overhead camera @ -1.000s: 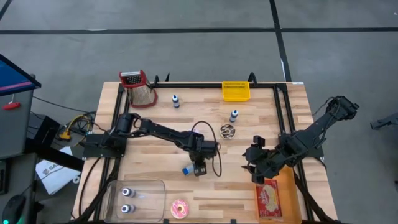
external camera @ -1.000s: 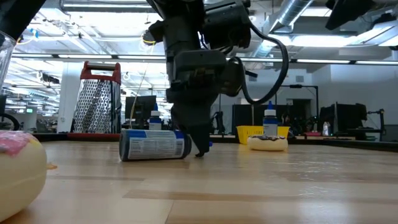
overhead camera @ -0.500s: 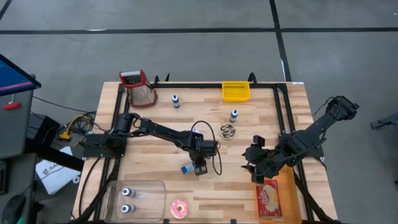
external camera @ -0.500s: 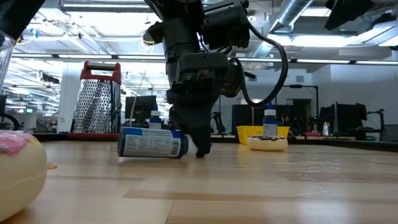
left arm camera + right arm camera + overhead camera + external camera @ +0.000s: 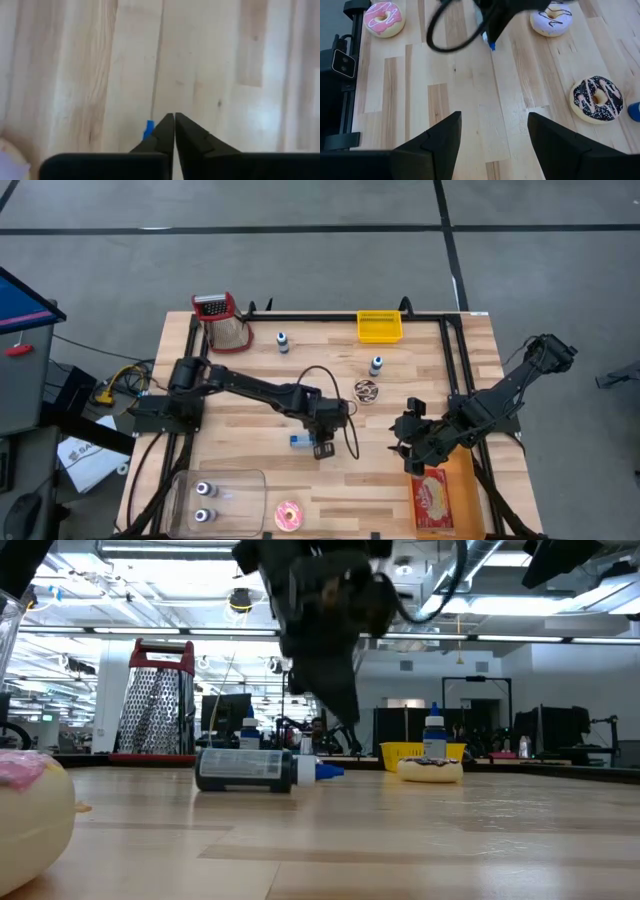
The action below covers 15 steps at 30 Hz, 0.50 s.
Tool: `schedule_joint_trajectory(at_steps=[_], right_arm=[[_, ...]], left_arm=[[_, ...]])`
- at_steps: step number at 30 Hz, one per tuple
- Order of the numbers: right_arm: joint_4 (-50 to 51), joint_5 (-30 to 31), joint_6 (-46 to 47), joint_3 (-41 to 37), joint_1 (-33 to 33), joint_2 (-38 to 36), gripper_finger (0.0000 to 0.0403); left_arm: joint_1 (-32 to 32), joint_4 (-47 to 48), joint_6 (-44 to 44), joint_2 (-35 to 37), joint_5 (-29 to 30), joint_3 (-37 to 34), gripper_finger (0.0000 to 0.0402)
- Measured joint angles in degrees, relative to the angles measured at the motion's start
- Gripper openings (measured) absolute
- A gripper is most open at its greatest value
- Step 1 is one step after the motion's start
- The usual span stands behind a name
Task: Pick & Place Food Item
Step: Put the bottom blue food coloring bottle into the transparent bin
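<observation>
**Item 1: left gripper** (image 5: 322, 448). Near the table's centre in the high view, raised clear of the wood. Its fingers (image 5: 192, 137) are pressed together and hold nothing.

**Item 2: bottle** (image 5: 300, 442). Dark with a pale label and a blue cap (image 5: 330, 772), lying on its side on the table. It sits at the 9 o'clock side of the left gripper, just beside it and apart from it. It looks like the piece you are after, and it has not been picked.

**Item 3: right gripper** (image 5: 412, 442). Waiting at 3 o'clock from centre, fingers spread wide and empty.

**Item 4: other stock.**
- Pink donut (image 5: 288, 515) at the 6 o'clock edge.
- Drizzled donut (image 5: 366, 390) at 1 o'clock from the left gripper.
- Clear tray (image 5: 185, 478) in the 7 o'clock corner.
- Yellow bin (image 5: 380, 327) at 12 o'clock.

**Handling note.** Before you descend, open the jaws wider than the bottle's body. Turn the wrist so the fingers straddle the barrel across its length, not cap to base. Centre over the label and come straight down, because a round bottle will likely roll if one finger touches first. Close only once both fingers flank it.
</observation>
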<state>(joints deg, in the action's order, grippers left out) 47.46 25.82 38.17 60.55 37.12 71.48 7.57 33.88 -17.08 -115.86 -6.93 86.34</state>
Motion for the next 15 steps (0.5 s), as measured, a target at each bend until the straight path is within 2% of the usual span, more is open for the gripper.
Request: schedule_joint_trajectory(at_steps=[3, 8, 11, 15], right_arm=[[0.03, -0.01, 0.0, 0.0, 0.0, 0.01, 0.0221], [0.03, -0.02, 0.0, 0.0, 0.0, 0.0, 0.0221], [0.05, -0.02, 0.0, 0.0, 0.0, 0.0, 0.0221], [0.07, -0.02, 0.0, 0.0, -0.13, 0.0, 0.0221]], left_arm=[[0.11, 0.96, 0.41, 2.54, 0.15, 0.01, 0.0009], [0.87, 6.21, 4.25, 3.72, 4.01, 0.03, 0.0034], [1.64, 10.08, 4.89, 2.77, 5.66, 0.03, 0.0074], [3.28, 10.95, 6.3, 0.95, 9.39, -0.01, 0.0149]])
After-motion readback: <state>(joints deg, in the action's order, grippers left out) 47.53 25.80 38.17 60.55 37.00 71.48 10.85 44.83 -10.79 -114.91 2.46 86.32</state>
